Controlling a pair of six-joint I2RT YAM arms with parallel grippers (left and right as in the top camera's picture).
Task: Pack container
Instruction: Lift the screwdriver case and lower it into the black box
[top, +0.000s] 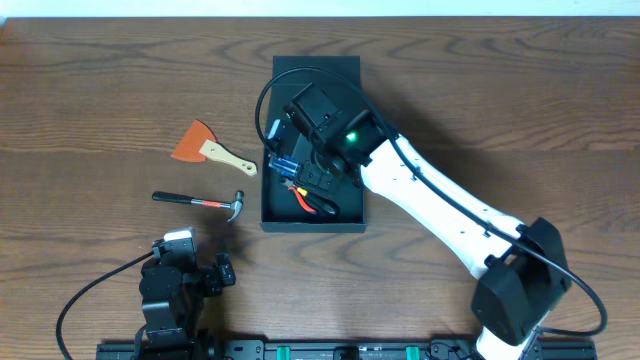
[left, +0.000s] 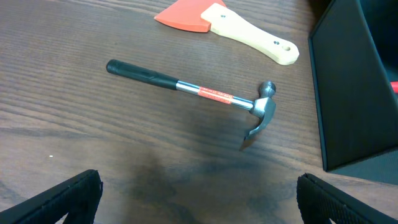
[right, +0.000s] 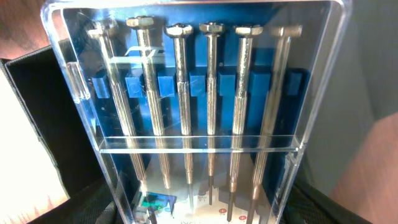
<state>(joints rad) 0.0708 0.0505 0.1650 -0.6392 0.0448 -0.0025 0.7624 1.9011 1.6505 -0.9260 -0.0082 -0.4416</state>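
Note:
The container (top: 315, 68), a black box with its flap lid open, sits mid-table; its side wall shows in the left wrist view (left: 348, 112) and in the right wrist view (right: 37, 124). My right gripper (top: 305, 172) reaches into it, shut on a clear, blue-backed case of several screwdrivers (top: 283, 166). The case (right: 199, 93) fills the right wrist view, with the jaws (right: 205, 211) at its lower end. Red-handled pliers (top: 305, 203) lie in the box. My left gripper (top: 222, 272) is open and empty near the front edge, its fingers (left: 199, 199) wide apart over bare wood.
A hammer with a black grip (top: 205, 202) lies left of the box and shows in the left wrist view (left: 199, 93). An orange scraper with a wooden handle (top: 205, 148) lies behind the hammer; it shows in the left wrist view (left: 224, 22).

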